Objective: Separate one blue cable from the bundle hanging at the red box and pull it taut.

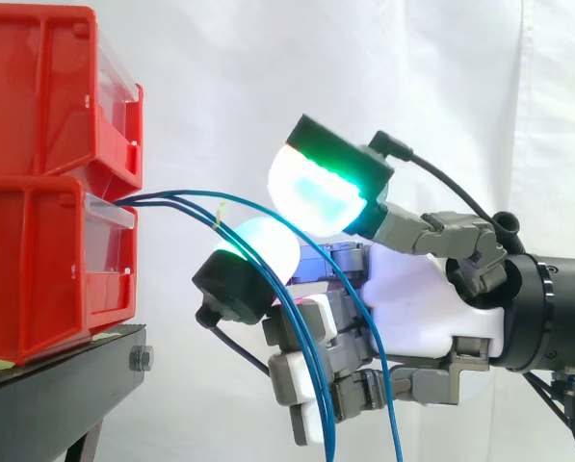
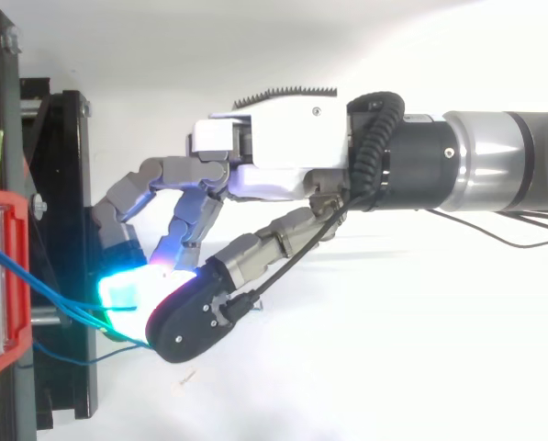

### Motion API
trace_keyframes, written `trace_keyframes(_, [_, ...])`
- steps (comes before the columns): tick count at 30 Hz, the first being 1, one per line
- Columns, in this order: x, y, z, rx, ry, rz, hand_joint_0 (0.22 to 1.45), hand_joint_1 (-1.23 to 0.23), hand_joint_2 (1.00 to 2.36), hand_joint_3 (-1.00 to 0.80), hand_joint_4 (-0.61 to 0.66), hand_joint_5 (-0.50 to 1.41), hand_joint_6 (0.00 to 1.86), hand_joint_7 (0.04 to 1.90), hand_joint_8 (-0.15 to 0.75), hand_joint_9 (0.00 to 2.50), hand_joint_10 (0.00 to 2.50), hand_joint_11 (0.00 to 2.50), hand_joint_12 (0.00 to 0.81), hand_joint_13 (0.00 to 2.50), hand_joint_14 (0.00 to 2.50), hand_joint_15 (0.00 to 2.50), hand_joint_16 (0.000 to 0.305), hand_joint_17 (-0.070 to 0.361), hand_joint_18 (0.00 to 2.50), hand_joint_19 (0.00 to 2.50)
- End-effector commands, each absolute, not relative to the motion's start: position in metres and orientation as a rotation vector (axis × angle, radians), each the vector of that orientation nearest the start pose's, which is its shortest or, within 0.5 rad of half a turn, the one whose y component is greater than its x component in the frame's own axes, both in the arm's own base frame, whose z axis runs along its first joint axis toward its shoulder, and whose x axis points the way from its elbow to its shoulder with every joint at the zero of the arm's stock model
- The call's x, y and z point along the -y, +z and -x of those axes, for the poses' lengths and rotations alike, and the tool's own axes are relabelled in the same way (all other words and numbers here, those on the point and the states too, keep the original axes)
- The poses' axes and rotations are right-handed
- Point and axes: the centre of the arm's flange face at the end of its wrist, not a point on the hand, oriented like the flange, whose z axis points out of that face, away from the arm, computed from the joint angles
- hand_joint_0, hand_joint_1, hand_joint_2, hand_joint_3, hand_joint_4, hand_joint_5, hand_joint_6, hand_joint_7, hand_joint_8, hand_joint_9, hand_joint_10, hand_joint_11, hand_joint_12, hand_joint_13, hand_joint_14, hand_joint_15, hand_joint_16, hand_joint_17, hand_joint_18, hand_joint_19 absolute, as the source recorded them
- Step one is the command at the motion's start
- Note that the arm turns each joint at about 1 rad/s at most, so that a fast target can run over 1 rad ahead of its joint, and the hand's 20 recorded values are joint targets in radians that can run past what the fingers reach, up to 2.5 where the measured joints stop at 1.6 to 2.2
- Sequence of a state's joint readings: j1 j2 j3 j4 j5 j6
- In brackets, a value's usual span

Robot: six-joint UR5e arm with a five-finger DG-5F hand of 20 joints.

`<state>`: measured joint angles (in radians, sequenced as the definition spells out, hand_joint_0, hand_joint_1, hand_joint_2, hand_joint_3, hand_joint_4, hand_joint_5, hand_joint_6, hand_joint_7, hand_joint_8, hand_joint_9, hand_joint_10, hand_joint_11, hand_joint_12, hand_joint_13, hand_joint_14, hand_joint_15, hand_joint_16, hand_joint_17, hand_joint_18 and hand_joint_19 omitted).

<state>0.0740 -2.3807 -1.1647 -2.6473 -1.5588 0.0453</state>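
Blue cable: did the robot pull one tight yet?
Not yet. Done: the hand is right at the blue cables by the red box. In hand: the cables drape across it, together. Left: pick one out and pull it tight; they all droop loosely.

No readable text, number or sign shows on the red bins [image 1: 37,241] or the hand [image 1: 424,300].

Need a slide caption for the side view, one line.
Hand at the blue cables, which arc out of the lower red bin and hang down across it.
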Motion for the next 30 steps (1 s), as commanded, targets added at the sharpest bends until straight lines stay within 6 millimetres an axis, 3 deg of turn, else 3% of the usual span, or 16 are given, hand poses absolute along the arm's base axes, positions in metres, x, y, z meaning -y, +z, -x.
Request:
trace_keyframes(1, [0.0759,0.2093,-0.7836,-1.169,1.332,-1.149,0.61,-0.68,1.01,-0.28,0.04,-0.19,0.85,1.23,0.312,1.09,0.03,1.04,0.333,1.03,0.02,0.6,0.041,0.092,0.95,0.55])
trace_keyframes(13, [0.0759,0.2079,-0.7829,-1.171,1.33,-1.151,0.6,-0.71,1.02,-0.16,-0.01,-0.17,0.86,1.24,0.335,1.14,0.02,1.02,0.352,1.06,0.02,0.58,0.046,0.102,1.01,0.51])
trace_keyframes(21, [0.0759,0.2079,-0.7829,-1.171,1.33,-1.151,0.61,-0.71,1.02,-0.19,-0.01,-0.17,0.86,1.25,0.336,1.18,0.03,1.15,0.338,1.08,0.02,0.6,0.04,0.089,1.04,0.57])
trace_keyframes(30, [0.0773,0.205,-0.7812,-1.175,1.326,-1.156,0.63,-0.69,1.02,-0.25,0.0,-0.18,0.85,1.24,0.314,1.32,0.02,1.41,0.324,1.3,0.03,1.05,0.035,0.078,1.04,0.64])
